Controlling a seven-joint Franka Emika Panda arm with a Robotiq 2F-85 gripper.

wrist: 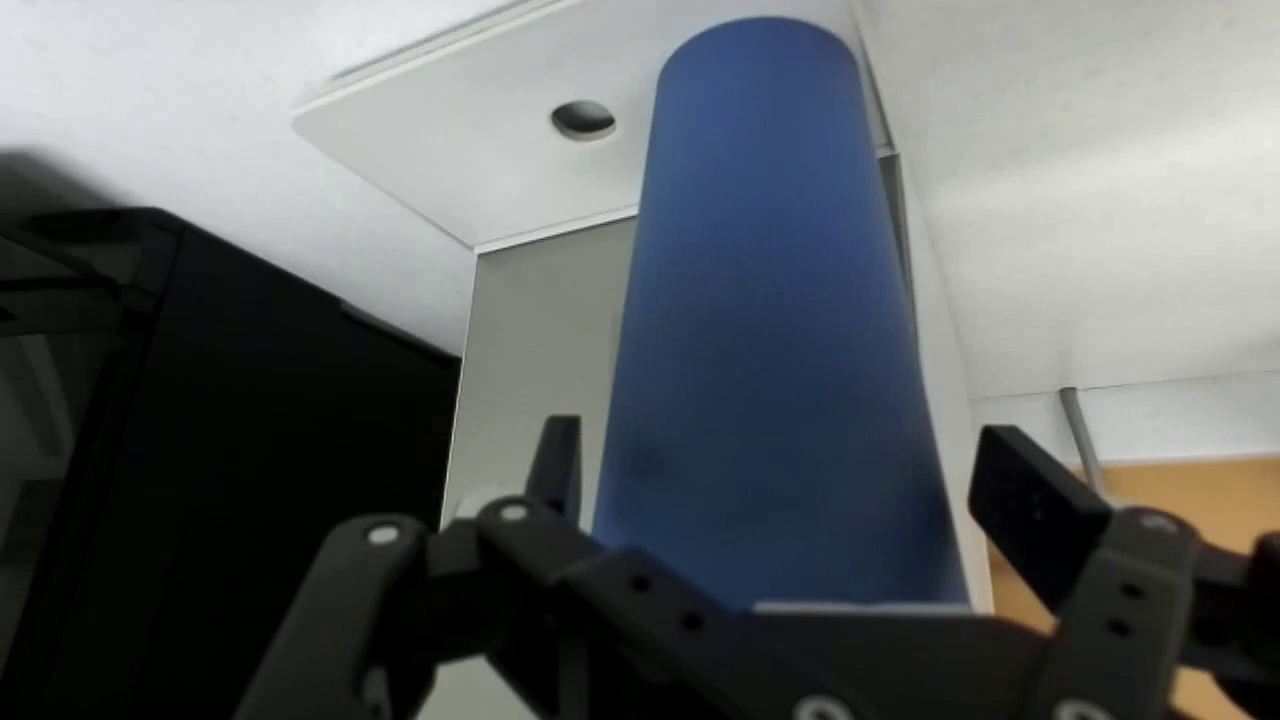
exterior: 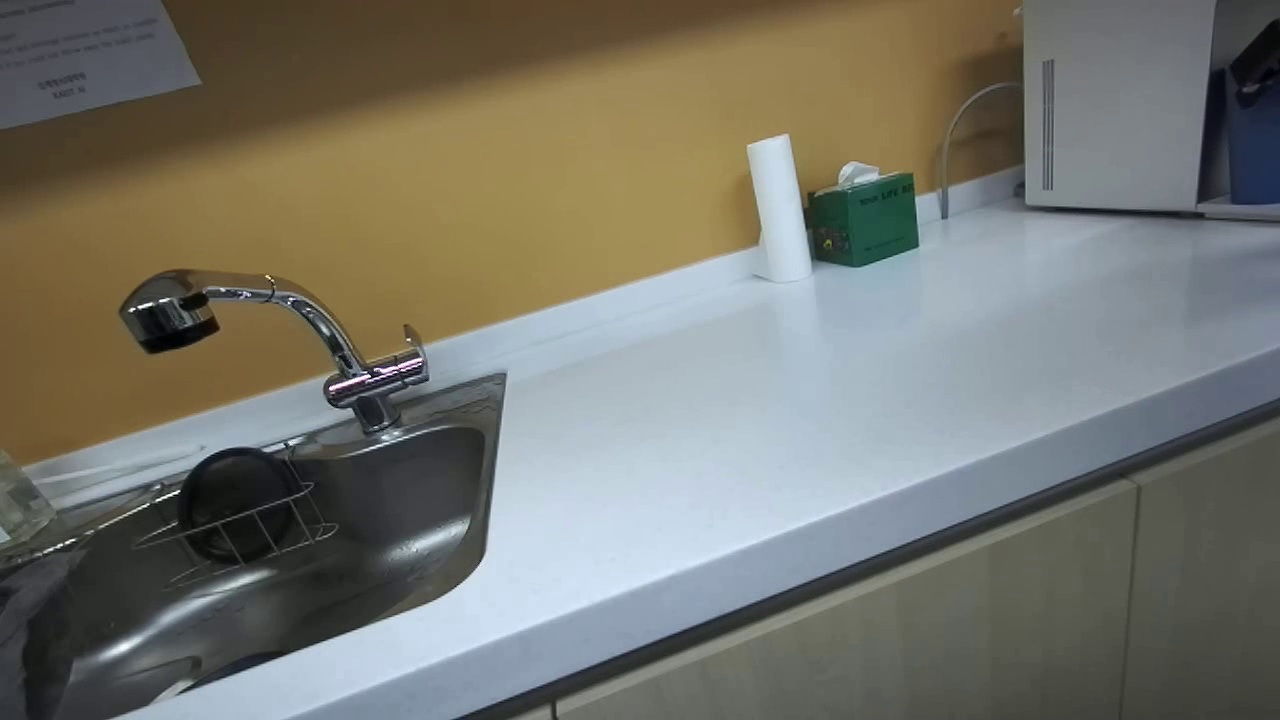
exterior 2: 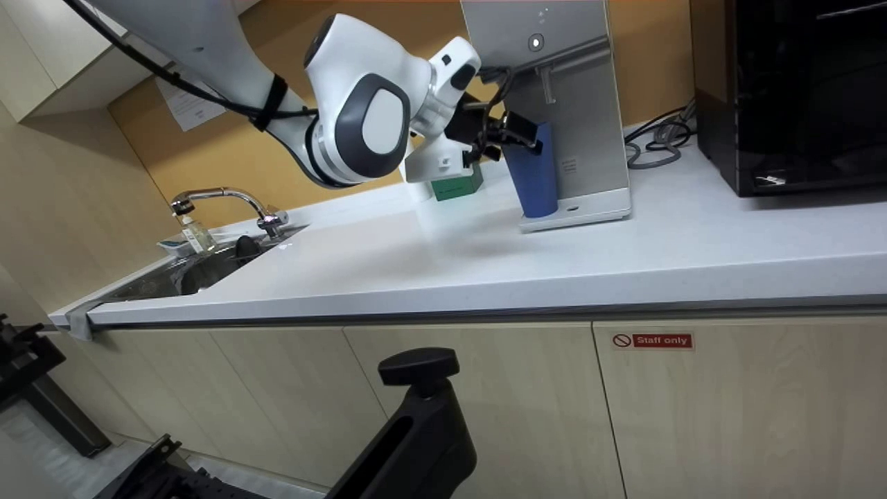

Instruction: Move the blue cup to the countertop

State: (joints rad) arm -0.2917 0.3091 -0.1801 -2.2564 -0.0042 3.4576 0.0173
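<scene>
The blue cup [exterior 2: 535, 184] is tall and tapered and stands on the white base of a silver dispenser. It also shows at the right edge of an exterior view [exterior: 1255, 145] and fills the middle of the wrist view [wrist: 770, 300]. My gripper [exterior 2: 521, 135] is at the cup's upper part. In the wrist view the gripper [wrist: 780, 455] is open, with one finger on each side of the cup and a visible gap at both. The cup's rim is hidden behind the gripper there. The glossy white countertop [exterior: 800, 400] runs under the dispenser and also shows in an exterior view [exterior 2: 388, 263].
The dispenser [exterior 2: 582, 138] rises behind the cup; its base [wrist: 430, 130] has a small hole. A black appliance [exterior 2: 797, 104] stands beside it. A green tissue box [exterior: 880, 220] and paper roll [exterior: 780, 210] stand by the wall. A steel sink [exterior: 400, 500] with faucet [exterior: 310, 310] lies farther along.
</scene>
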